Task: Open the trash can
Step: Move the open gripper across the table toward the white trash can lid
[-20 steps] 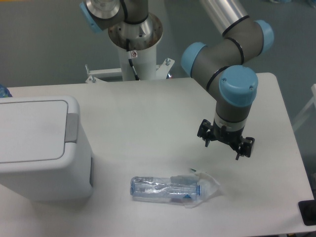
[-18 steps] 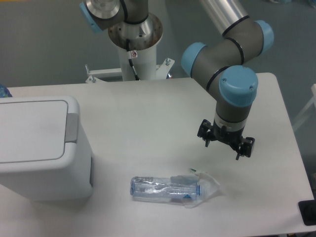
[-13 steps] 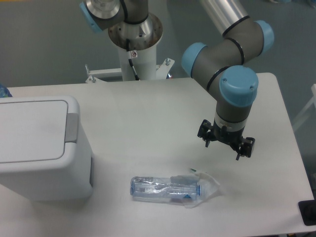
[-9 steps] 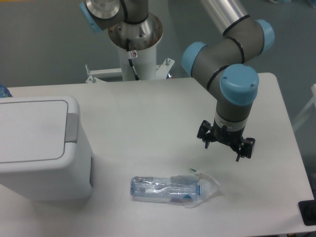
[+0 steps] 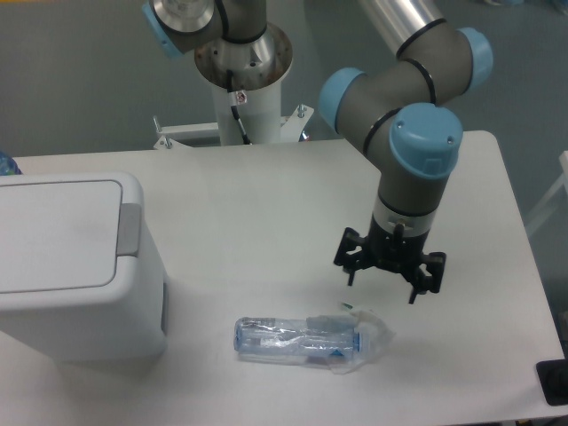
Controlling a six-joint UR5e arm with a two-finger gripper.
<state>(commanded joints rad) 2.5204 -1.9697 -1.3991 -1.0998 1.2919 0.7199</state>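
Observation:
The trash can (image 5: pixel 75 266) is a large white boxy bin at the table's left edge. Its flat lid (image 5: pixel 53 232) is down and its grey push tab (image 5: pixel 130 230) faces right. My gripper (image 5: pixel 382 286) hangs open and empty over the right half of the table, far to the right of the bin. It hovers high above the cap end of a crushed clear plastic bottle (image 5: pixel 306 340) that lies on its side near the front edge.
The arm's base column (image 5: pixel 241 67) stands behind the table's far edge. A dark object (image 5: pixel 552 382) shows at the front right corner. A bit of blue plastic (image 5: pixel 7 164) peeks out behind the bin at the far left.
My gripper has moved left and toward the front of the table, closer to the bottle's cap end. The bin and the bottle have not moved.

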